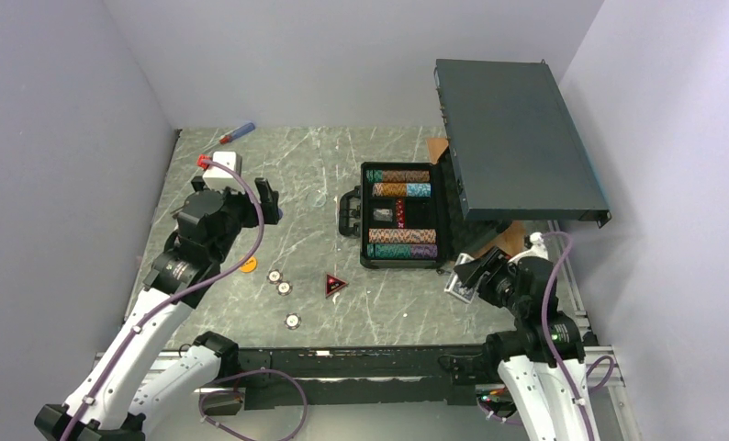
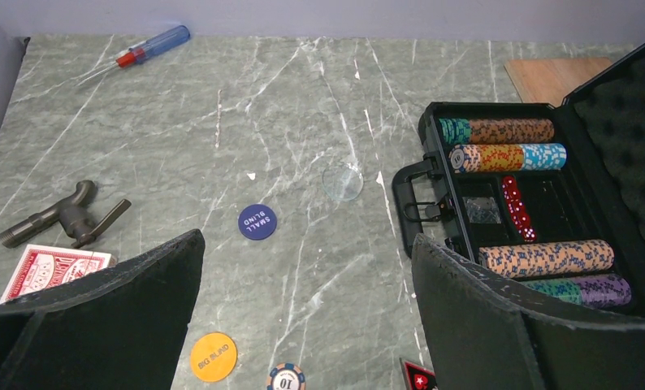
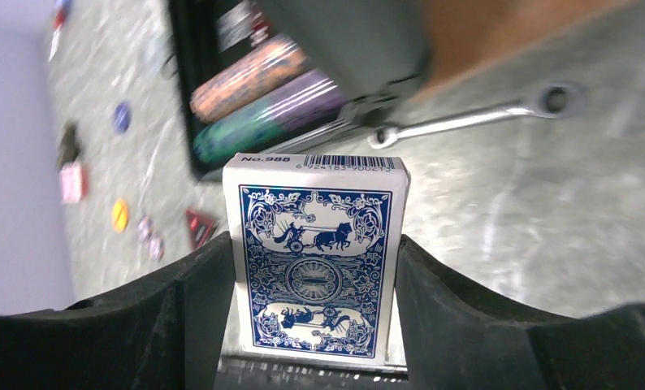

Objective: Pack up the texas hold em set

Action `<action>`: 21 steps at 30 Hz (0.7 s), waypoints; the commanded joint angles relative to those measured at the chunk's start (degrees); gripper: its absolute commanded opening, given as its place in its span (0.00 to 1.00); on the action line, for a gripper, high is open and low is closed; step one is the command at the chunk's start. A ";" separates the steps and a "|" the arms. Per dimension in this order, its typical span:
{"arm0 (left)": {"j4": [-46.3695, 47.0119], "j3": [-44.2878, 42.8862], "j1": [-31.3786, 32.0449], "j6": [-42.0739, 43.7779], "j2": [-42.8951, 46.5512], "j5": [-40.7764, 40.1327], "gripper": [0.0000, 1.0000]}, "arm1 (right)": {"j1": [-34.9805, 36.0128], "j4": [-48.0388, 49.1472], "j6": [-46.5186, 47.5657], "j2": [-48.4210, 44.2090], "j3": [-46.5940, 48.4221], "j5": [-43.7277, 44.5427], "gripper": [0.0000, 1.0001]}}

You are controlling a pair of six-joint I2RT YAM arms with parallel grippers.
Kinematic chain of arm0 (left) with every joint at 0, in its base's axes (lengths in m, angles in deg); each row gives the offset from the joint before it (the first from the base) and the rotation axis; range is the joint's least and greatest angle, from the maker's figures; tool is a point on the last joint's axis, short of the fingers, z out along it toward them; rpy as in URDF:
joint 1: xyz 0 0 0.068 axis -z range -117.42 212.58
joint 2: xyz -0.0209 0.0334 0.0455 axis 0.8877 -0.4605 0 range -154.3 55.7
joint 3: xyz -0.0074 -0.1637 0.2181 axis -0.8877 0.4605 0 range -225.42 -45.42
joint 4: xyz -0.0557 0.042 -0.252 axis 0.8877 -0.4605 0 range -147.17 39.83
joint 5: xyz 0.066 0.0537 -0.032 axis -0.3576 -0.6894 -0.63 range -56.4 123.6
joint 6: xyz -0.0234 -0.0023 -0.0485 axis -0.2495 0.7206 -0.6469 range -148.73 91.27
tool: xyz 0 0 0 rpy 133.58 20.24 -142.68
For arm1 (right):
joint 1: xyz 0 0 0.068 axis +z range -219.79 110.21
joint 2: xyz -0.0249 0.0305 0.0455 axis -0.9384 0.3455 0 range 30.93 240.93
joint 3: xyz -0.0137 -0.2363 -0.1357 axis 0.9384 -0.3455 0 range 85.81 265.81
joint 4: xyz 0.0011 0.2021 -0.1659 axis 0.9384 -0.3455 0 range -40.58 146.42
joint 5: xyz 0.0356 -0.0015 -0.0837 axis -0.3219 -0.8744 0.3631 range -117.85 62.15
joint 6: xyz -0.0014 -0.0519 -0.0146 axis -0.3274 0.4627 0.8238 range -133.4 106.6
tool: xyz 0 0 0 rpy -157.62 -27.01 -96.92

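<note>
The texas hold em set's dark case [image 1: 365,219] lies open, with rows of striped chips [image 2: 498,130] and red dice [image 2: 517,209] inside. My right gripper [image 3: 315,248] is shut on the blue card deck [image 3: 315,268], held just off the case's near right corner [image 1: 459,281]. My left gripper [image 2: 307,309] hangs open over the table left of the case [image 1: 267,200], holding nothing. Under it lie a blue button [image 2: 257,221], an orange button [image 2: 214,356], a chip [image 2: 286,379] and a red triangular piece [image 1: 334,284]. The red deck [image 2: 55,268] lies far left.
A large flat dark rack box [image 1: 517,138] leans over the case's lid on the right. A screwdriver [image 1: 237,132] lies at the back left, a dark metal tool [image 2: 63,215] beside the red deck, and a wrench [image 3: 474,118] right of the case. Two more chips [image 1: 285,288] [image 1: 292,321] lie near the front.
</note>
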 commanded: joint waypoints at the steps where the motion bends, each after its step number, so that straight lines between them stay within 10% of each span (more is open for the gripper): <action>1: 0.74 -2.63 0.12 0.07 -0.73 -0.47 0.99 | -0.02 9.52 9.27 -0.31 -1.71 -24.24 0.00; 11: 0.65 -2.66 0.03 -0.02 -2.13 -0.53 0.99 | 3.12 13.20 20.63 6.42 1.96 -45.36 0.00; 21: 0.21 -2.85 -0.49 -0.15 -3.22 -1.33 0.99 | 51.86 20.42 17.35 32.68 17.35 2.27 0.00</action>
